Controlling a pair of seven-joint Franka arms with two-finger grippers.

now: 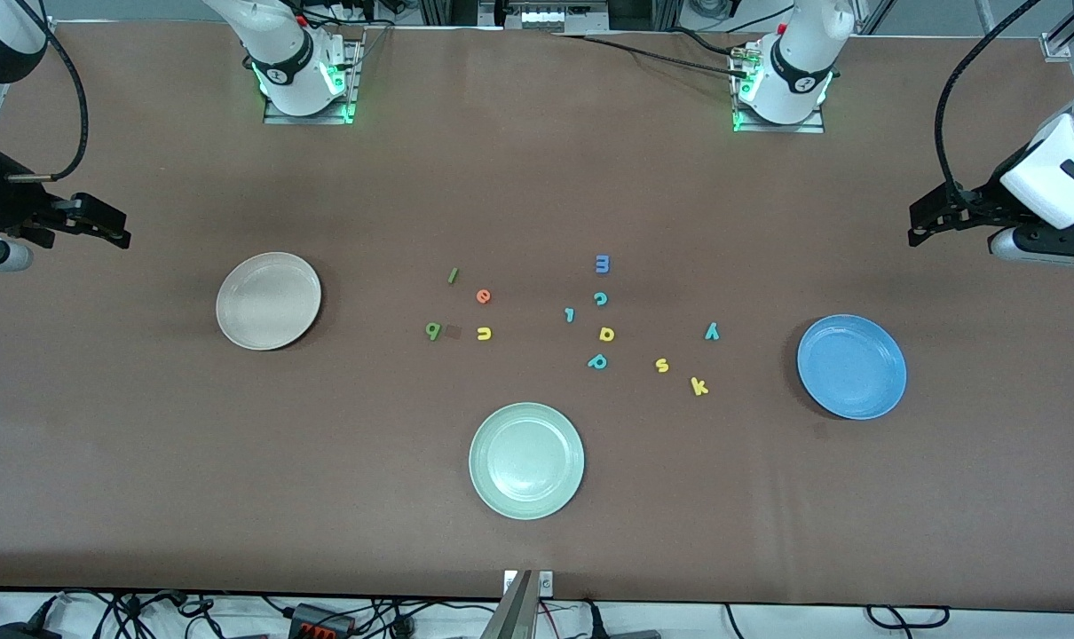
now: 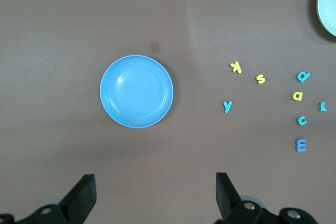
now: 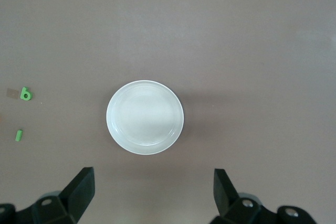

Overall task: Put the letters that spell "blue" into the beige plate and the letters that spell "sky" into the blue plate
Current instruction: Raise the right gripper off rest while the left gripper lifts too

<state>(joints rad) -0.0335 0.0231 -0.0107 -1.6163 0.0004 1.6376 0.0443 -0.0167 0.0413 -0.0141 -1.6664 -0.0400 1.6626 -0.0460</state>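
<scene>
- The left gripper [image 1: 917,232] hangs over the bare brown surface [image 1: 146,444] at the left arm's end, fingers [image 2: 81,195] spread wide with nothing between them.
- The right gripper [image 1: 122,232] hangs over the right arm's end of the surface, fingers [image 3: 79,187] likewise wide apart and empty.
- The blue plate [image 1: 851,366], round, shallow and glossy, lies well apart from the left fingers, nearer the front camera than they are.
- The beige plate [image 1: 268,300], round, smooth and cream-toned, sits near the right fingers, toward the middle of the surface.
- Small flat foam letters lie scattered between the two plates, none on a plate.
- The light-green b [image 1: 433,330], dark-green straight l [image 1: 452,276], orange e [image 1: 483,295] and yellow u [image 1: 484,333] cluster toward the beige plate.
- The yellow s [image 1: 662,364], yellow k [image 1: 698,385] and teal y [image 1: 712,331] lie toward the blue plate.
- Between the clusters lie a blue m [image 1: 602,263], teal c [image 1: 600,298], teal l [image 1: 569,314], yellow d-shaped letter [image 1: 605,334] and teal p [image 1: 597,360].
- A pale green plate [image 1: 526,459] sits nearest the front camera.
- The left wrist view shows the blue plate framed between its own fingers, with the s, k, y and the middle letters off to one side; the beige plate is out of it.
- The right wrist view shows the beige plate centred, with only the b and the straight l at its edge.
- Only the front view shows the e and u.
</scene>
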